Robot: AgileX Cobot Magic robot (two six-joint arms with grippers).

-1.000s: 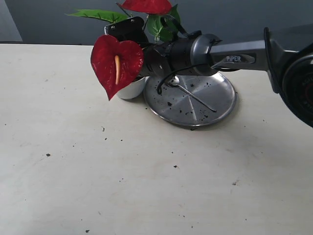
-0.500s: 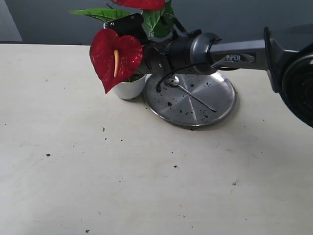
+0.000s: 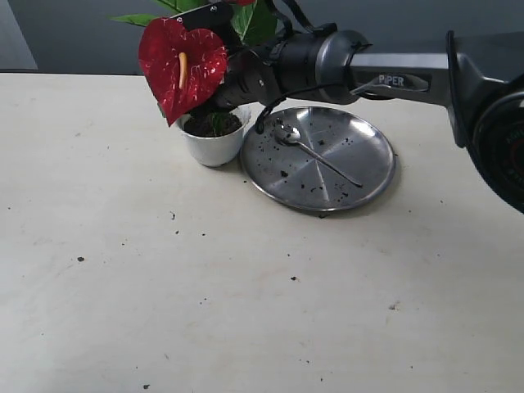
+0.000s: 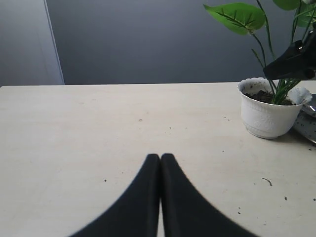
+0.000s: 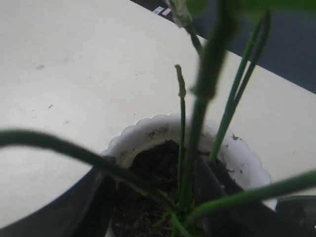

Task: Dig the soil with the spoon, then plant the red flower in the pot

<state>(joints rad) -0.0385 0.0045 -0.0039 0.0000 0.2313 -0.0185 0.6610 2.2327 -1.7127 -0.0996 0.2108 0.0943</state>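
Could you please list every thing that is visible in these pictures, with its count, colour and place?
pot: one, white with a scalloped rim, on the table just left of the plate.
soil: dark brown, inside the pot; loose crumbs also scattered on the plate and table.
red flower: one bundle, red blooms with green leaves, stems standing in the pot's soil.
spoon: one, silver, lying in the plate.
plate: one, round steel, right of the pot.
table: one, pale cream, under everything.
right claw: black, fingers on either side of the flower's stems, over the pot.
left claw: black, shut, high over bare table, away from the pot.
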